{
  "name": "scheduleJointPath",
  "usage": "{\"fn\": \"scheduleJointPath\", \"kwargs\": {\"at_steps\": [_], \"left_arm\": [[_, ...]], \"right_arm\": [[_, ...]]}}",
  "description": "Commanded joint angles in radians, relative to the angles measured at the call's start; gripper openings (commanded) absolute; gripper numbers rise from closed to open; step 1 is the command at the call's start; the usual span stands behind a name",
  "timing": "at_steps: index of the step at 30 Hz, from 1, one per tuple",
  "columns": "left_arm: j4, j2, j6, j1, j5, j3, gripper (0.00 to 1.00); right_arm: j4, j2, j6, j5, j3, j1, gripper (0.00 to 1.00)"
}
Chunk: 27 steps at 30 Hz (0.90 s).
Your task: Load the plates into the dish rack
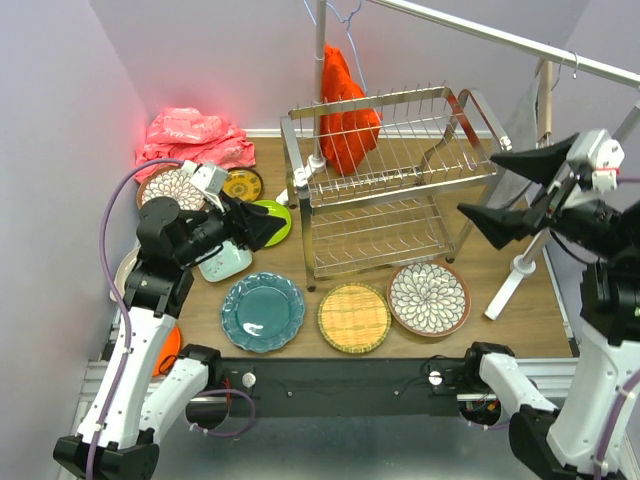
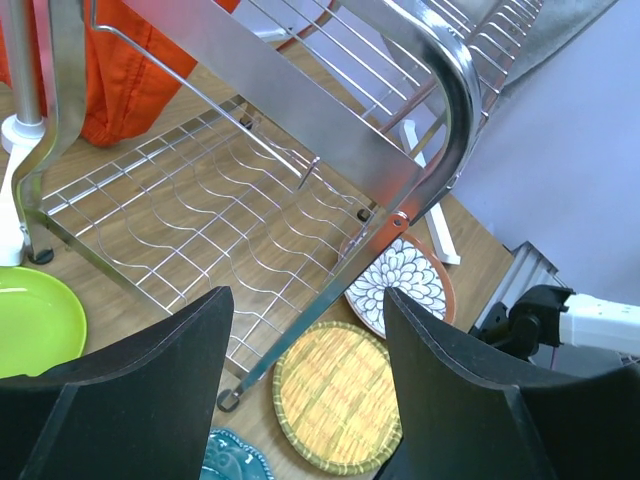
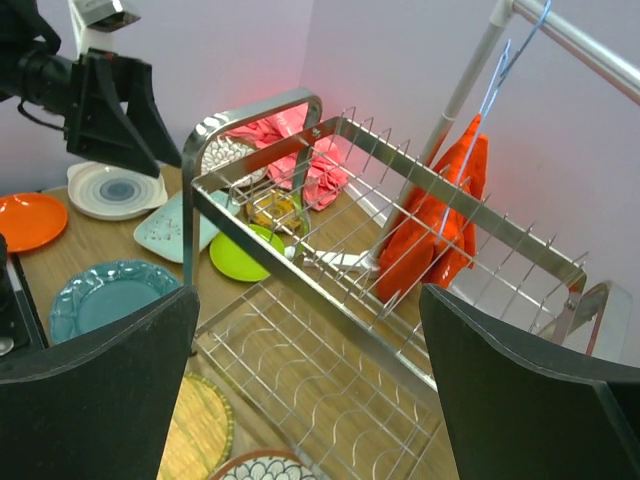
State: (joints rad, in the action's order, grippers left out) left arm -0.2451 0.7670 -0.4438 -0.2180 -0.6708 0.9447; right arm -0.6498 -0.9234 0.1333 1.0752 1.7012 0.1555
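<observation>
The chrome dish rack (image 1: 380, 180) stands mid-table with no plates in it. In front of it lie a teal plate (image 1: 262, 312), a woven-yellow plate (image 1: 353, 318) and a white petal plate (image 1: 429, 298). At its left are a lime plate (image 1: 275, 220), a mint tray (image 1: 225, 262), a small dark-yellow plate (image 1: 243, 184), a second petal plate (image 1: 170, 185), a grey-swirl plate (image 1: 125, 270) and an orange plate (image 1: 170, 345). My left gripper (image 1: 268, 228) is open and empty above the lime plate. My right gripper (image 1: 482, 185) is open and empty, raised at the rack's right end.
A red-orange cloth (image 1: 345, 115) hangs from a pole behind the rack's upper tier. A pink cloth (image 1: 195, 135) lies in the back left corner. A white stand (image 1: 515, 270) is right of the rack. Walls close in on the left and at the back.
</observation>
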Motion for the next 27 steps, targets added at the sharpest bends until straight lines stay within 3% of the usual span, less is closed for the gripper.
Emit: {"fn": "scheduleJointPath", "kwargs": {"at_steps": [1,14,27], "left_arm": [[0.038,-0.015,-0.015,-0.003,0.048,0.009,0.71],[0.069,-0.081,-0.021,-0.003,0.185,0.003,0.73],[0.069,-0.138,-0.003,-0.003,0.198,-0.057,0.75]], "right_arm": [[-0.251,0.072,0.099,-0.075,-0.026,-0.001,1.00],[-0.525,0.132,0.161,-0.475,-0.302,-0.001,0.97],[-0.626,0.256,0.592,-0.641,-0.711,-0.001,0.99]]}}
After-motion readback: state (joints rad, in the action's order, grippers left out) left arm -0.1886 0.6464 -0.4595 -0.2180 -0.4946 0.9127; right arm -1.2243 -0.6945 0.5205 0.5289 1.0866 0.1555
